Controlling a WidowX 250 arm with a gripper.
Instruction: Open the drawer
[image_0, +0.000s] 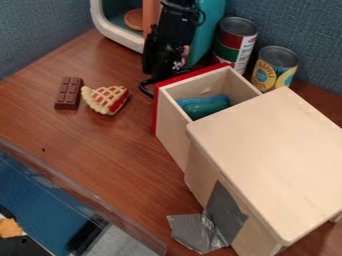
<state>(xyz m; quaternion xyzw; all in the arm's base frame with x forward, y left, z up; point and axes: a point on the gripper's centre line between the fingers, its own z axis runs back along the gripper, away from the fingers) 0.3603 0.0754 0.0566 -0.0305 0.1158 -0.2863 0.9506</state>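
Wooden drawer (172, 131) found open; judged light, rigid, best held at its red front (156, 112). State of the claw (155, 75), upper centre, cannot be told.

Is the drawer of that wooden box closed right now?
No, the drawer is pulled out from the wooden box, showing blue and green items inside.

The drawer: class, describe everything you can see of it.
The drawer stands open, sticking out of its pale cabinet. Its walls look like light wood; its front is red. A blue thing and a green one lie inside. The black gripper is close to the red front; whether they touch is unclear.
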